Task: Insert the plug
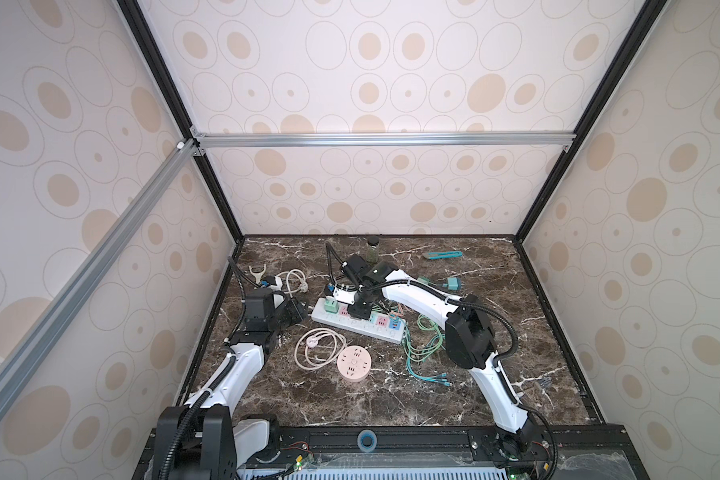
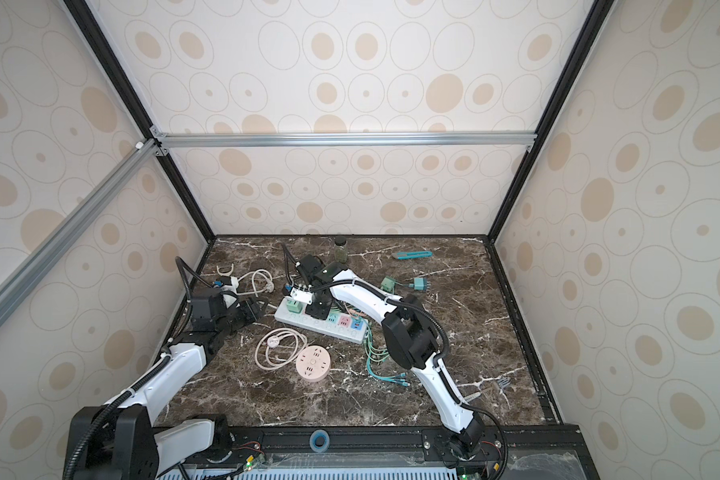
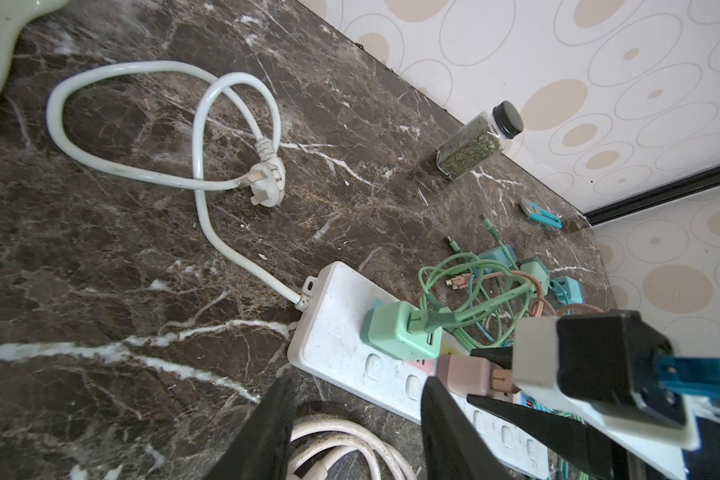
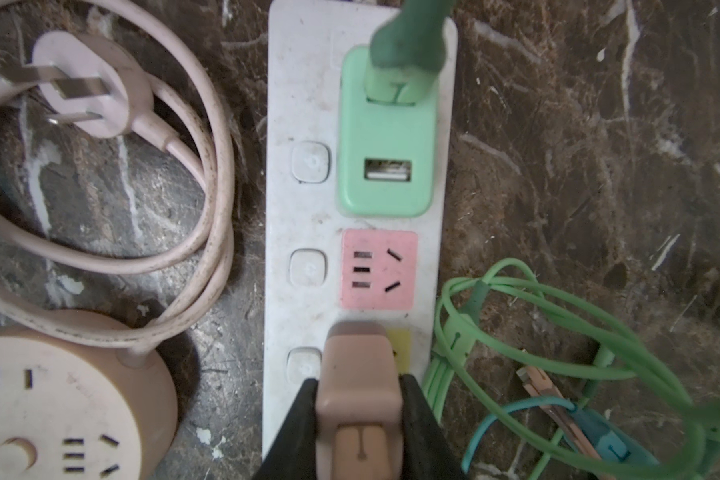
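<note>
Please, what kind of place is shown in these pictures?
Probably a robot test booth: silver aluminium frame bar, dotted beige wall panels, and a dark marble-patterned tabletop holding a white power strip.

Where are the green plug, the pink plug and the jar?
green plug point(image 4: 385, 129): right wrist view, on its flat face.
pink plug point(image 4: 358, 374): right wrist view, on its body.
jar point(image 3: 470, 151): left wrist view, on its side.

Pink plug point(image 4: 360, 390) between fingers point(image 4: 298, 428), over power strip point(image 4: 304, 104)

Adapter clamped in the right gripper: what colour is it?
Dusty pink adapter, seen best in the right wrist view.
</note>
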{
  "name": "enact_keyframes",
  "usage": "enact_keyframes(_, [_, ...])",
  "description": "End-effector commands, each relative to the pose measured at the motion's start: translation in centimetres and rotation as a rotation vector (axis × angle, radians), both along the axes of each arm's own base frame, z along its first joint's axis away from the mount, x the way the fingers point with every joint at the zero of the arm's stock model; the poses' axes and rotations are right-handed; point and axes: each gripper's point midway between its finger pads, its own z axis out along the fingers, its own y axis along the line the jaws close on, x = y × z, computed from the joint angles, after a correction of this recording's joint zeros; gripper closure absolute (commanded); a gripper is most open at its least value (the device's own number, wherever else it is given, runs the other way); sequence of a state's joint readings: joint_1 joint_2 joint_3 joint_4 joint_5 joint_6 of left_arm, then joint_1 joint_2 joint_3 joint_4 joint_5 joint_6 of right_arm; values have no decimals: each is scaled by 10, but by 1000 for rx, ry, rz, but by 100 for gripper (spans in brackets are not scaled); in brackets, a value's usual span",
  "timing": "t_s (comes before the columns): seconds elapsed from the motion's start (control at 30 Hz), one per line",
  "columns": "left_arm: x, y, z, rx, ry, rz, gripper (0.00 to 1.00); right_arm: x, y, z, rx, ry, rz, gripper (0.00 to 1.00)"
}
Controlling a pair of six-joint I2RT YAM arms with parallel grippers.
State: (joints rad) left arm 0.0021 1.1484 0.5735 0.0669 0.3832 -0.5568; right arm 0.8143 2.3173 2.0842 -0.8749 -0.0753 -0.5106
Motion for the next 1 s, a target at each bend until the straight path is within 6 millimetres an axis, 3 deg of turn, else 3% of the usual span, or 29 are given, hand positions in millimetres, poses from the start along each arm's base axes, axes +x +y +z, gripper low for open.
enact_keyframes(0.0, [-3, 6, 5, 11, -7, 19, 48, -2, -17, -6, -71, 27, -31, 73])
enact_keyframes(0.2, [-3, 7, 12, 16, -25, 19, 46, -5, -16, 8, -43, 34, -48, 61])
enact_keyframes(0.53, [-3, 9, 16, 19, -39, 24, 43, -17, -20, 36, 18, 48, -92, 54])
enact_keyframes(0.97, [1, 8, 13, 6, -37, 19, 42, -67, -43, 66, 127, 132, -104, 48])
